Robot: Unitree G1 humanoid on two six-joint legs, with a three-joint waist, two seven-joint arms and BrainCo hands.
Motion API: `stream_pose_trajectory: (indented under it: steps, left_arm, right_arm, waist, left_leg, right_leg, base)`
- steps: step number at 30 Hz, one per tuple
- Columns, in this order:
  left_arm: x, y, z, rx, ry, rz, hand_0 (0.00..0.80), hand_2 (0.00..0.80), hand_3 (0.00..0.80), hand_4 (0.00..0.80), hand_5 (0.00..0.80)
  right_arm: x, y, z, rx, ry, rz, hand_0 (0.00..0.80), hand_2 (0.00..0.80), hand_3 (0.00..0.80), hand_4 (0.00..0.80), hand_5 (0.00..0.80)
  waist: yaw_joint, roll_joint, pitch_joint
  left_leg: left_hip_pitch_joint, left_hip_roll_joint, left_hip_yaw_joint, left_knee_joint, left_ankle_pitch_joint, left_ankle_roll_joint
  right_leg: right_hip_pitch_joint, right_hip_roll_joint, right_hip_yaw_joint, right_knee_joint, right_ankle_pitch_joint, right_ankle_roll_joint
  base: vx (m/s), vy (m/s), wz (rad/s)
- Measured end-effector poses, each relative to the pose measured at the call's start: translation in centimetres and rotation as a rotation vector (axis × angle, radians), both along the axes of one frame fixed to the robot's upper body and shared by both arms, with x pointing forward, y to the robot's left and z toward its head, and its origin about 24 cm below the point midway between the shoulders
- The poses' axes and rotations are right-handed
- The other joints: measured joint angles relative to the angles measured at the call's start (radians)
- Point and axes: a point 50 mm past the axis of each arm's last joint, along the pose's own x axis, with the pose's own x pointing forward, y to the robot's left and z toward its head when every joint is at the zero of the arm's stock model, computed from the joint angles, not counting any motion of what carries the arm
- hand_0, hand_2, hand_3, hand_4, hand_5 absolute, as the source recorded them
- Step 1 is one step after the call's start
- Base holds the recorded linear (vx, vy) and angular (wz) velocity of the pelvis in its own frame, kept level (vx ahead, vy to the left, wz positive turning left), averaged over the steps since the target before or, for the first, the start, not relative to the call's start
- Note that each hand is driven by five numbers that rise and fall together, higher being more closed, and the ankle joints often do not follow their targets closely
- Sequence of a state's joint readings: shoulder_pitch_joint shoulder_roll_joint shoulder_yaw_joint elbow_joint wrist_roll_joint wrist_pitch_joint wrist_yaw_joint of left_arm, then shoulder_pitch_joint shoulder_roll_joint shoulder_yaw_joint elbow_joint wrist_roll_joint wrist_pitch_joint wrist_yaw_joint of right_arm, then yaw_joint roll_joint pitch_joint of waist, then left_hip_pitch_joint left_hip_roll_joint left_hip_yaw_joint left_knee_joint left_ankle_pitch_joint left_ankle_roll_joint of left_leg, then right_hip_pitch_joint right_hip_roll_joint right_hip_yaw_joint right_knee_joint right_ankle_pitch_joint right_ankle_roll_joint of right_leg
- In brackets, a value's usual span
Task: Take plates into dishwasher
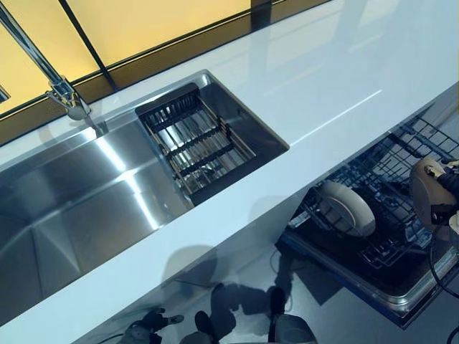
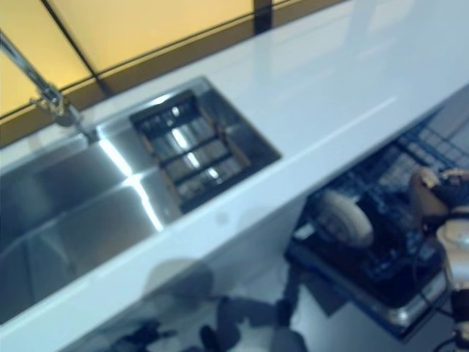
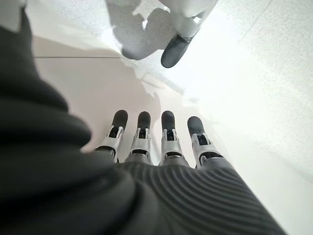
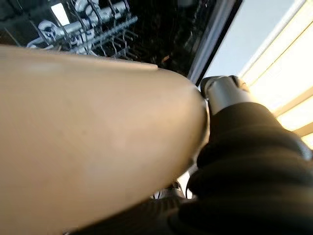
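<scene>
A tan plate stands on edge over the right end of the open dishwasher rack. My right hand is shut on it, and in the right wrist view its thumb presses on the rim while the plate fills most of the view. Farther left in the rack, a white plate stands upright between the tines. My left hand hangs low over the pale floor, fingers straight and holding nothing.
The white countertop runs across above the dishwasher. It holds a steel sink with a dark wire drain basket at its right end and a faucet behind. The dishwasher's pulled-out base juts over the floor.
</scene>
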State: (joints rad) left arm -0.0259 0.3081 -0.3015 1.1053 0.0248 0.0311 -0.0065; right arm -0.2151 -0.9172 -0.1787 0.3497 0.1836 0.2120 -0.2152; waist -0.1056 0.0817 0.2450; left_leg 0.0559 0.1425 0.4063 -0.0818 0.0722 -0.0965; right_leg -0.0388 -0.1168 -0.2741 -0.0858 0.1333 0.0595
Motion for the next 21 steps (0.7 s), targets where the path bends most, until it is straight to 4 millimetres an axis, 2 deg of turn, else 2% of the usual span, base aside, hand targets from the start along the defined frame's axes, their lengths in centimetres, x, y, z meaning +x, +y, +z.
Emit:
stream_pose_trajectory:
  steps: [4,12,21]
  left_arm:
    - [0.5,-0.2,0.2,-0.005,-0.020,-0.006,0.000,0.000,0.000,0.000,0.000]
    - [1.1,-0.2,0.4,-0.006,-0.042,-0.011,0.000,0.000,0.000,0.000,0.000]
    - [1.4,0.2,0.7,0.004,-0.064,-0.008,0.000,0.000,0.000,0.000,0.000]
  right_arm:
    - [0.8,0.6,0.1,-0.018,0.023,0.030,0.800,0.800,0.800,0.800,0.800]
    - [1.4,0.4,1.0,-0.024,0.006,0.029,0.800,0.800,0.800,0.800,0.800]
    - [2.5,1.0,2.1,-0.063,-0.004,0.047,0.800,0.800,0.800,0.800,0.800]
  waist:
    - [0.010,0.000,0.024]
    - [0.040,-0.001,0.054]
    - [0.050,0.000,0.101]
  left_leg:
    - [-0.009,0.004,-0.008,0.007,0.000,0.001]
    - [-0.034,0.006,-0.026,0.015,0.004,-0.006]
    - [-0.036,0.008,-0.039,0.018,0.004,-0.006]
  right_leg:
    - [-0.001,0.002,-0.008,0.000,-0.001,-0.001]
    - [-0.015,0.003,-0.021,0.001,-0.002,-0.004]
    - [-0.007,0.004,-0.035,0.001,-0.001,-0.009]
  base:
    - [0.004,-0.052,0.04]
    - [-0.008,-0.035,0.05]
    - [0.006,-0.008,0.03]
